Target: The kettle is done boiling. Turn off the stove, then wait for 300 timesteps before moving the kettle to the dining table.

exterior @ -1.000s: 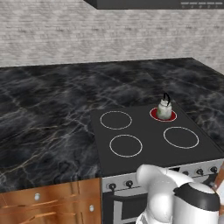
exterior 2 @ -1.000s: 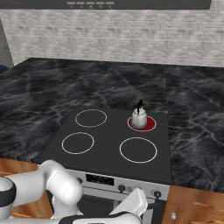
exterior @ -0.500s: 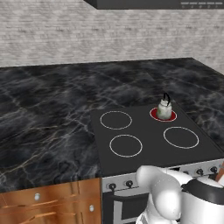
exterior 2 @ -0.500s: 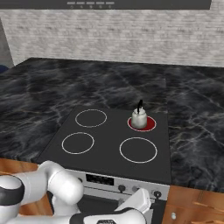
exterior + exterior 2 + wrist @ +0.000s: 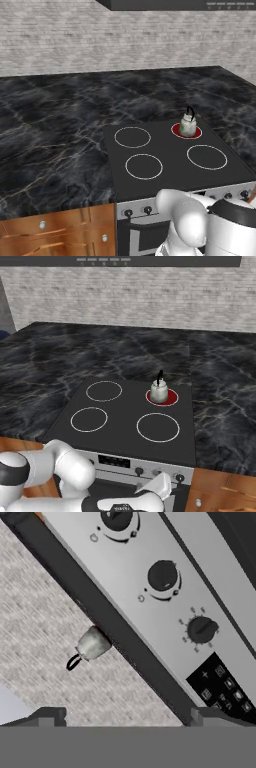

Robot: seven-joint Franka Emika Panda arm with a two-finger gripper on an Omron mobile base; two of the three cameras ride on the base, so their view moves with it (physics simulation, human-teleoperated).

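Since half a second ago your arm's white elbow has crept a little along the stove front in both base views, while the kettle (image 5: pixel 188 125) has not shifted: it sits upright on the far right burner ring (image 5: pixel 162 397), which glows red, on the stove (image 5: pixel 170 155). You can see the other three rings as plain white outlines. Black marble countertop (image 5: pixel 55 135) runs around the cooktop on the left, the right and behind, up to a pale brick wall (image 5: pixel 100 40).

Look at the hand view: the camera is rolled, so the steel front panel (image 5: pixel 150 587) crosses it on a slant. Three black knobs show on it, one at the top edge (image 5: pixel 116 519), one in the middle (image 5: pixel 162 576) and one with tick marks around it (image 5: pixel 201 630), next to a dark display with white symbols (image 5: pixel 220 687). You see the kettle there too, small and tipped by the camera's roll. Your fingers (image 5: pixel 120 718) stand well spread, their dark tips (image 5: pixel 50 716) at the bottom corners, gripping nothing, close before the panel
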